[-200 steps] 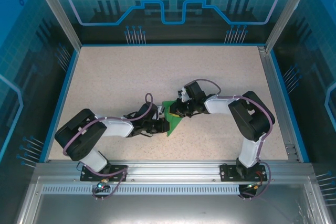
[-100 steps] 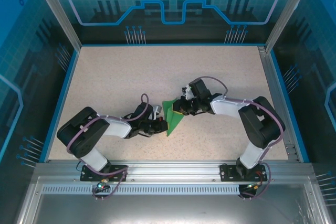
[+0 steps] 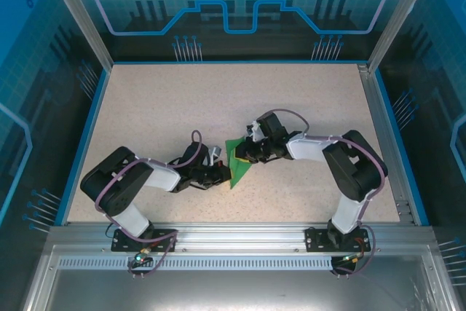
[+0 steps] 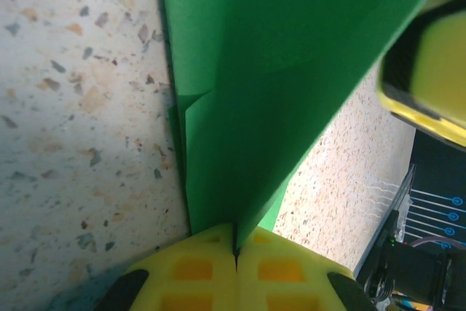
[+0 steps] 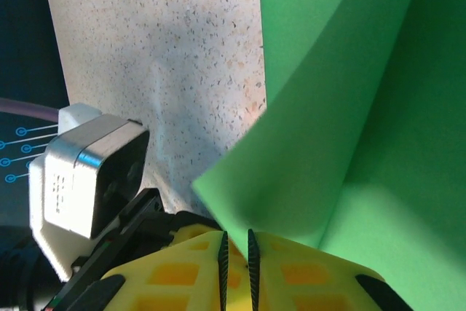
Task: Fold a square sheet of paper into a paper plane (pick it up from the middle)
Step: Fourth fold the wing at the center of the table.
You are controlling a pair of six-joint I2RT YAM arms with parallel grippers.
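The thin green sheet (image 3: 237,171) looks light and floppy, so the left hand (image 4: 234,253), clamped on it, and right hand (image 5: 237,249), part open, should grip near creases.

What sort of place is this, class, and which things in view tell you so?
Probably a robotics lab work cell: a speckled beige tabletop walled by blue printed panels on aluminium frame posts, with black-and-white left arm and right arm bolted to a metal rail, handling thin green paper.

Folded paper (image 3: 238,164) on table (image 3: 160,107) centre; left hand (image 3: 221,173) at its near-left edge, right hand (image 3: 244,153) at far-right edge.
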